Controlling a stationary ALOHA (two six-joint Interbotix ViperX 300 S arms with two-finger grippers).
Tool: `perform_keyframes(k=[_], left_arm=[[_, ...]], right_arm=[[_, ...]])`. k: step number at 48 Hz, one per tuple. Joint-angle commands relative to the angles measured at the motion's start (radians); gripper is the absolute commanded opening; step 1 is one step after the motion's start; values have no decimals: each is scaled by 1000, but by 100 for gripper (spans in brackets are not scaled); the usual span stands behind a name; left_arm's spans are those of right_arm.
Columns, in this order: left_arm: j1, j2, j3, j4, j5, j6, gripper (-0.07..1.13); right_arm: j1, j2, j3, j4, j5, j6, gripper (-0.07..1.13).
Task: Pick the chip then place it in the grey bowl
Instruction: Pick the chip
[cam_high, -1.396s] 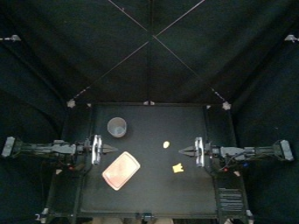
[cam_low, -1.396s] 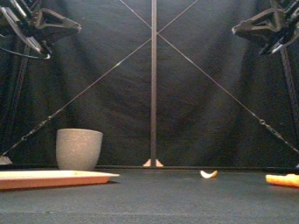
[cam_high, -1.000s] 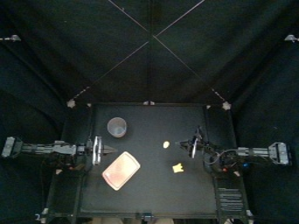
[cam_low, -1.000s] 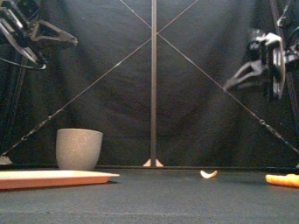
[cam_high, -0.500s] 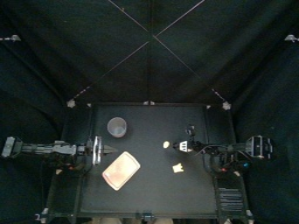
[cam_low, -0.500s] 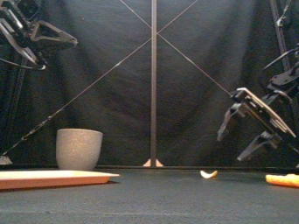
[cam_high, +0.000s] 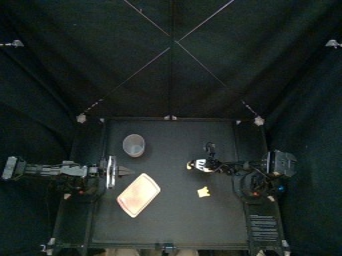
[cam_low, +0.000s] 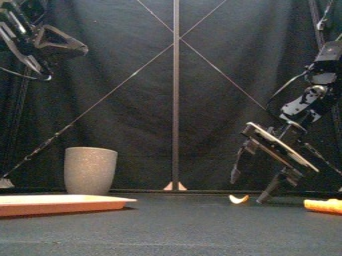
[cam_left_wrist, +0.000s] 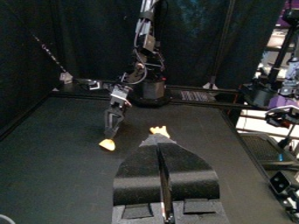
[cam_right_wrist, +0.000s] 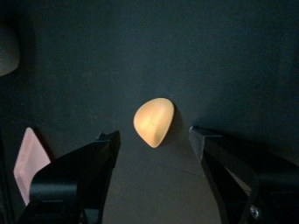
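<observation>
Right wrist view shows the chip (cam_right_wrist: 153, 122) lying on the table (cam_right_wrist: 239, 52) between the right end effector's (cam_low: 251, 188) widely spread jaws, not yet gripped. Grasping it and carrying it to the grey speckled cup (cam_high: 135, 145), well apart, are left. The left end effector (cam_left_wrist: 162, 153) rests closed at the table's left.

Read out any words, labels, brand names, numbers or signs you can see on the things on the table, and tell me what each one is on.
There is no text to read on any of them.
The chip, the grey bowl, the pink tray and the yellow toy all show plain surfaces, with no print, label or sign.
</observation>
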Motion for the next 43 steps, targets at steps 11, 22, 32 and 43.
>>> perform_keyframes(k=[11, 22, 32, 43], left_arm=[[6, -29, -21, -2, 37, 2, 1], [6, -35, -23, 0, 38, 2, 1], [6, -37, -21, -2, 43, 2, 1], [8, -37, -21, -2, 43, 2, 1]], right_arm=[[2, 29, -55, 11, -2, -2, 95], [3, 67, -78, 5, 6, -2, 91], [5, 78, -101, -15, 35, -3, 67], [17, 64, -150, -84, 57, -5, 42]])
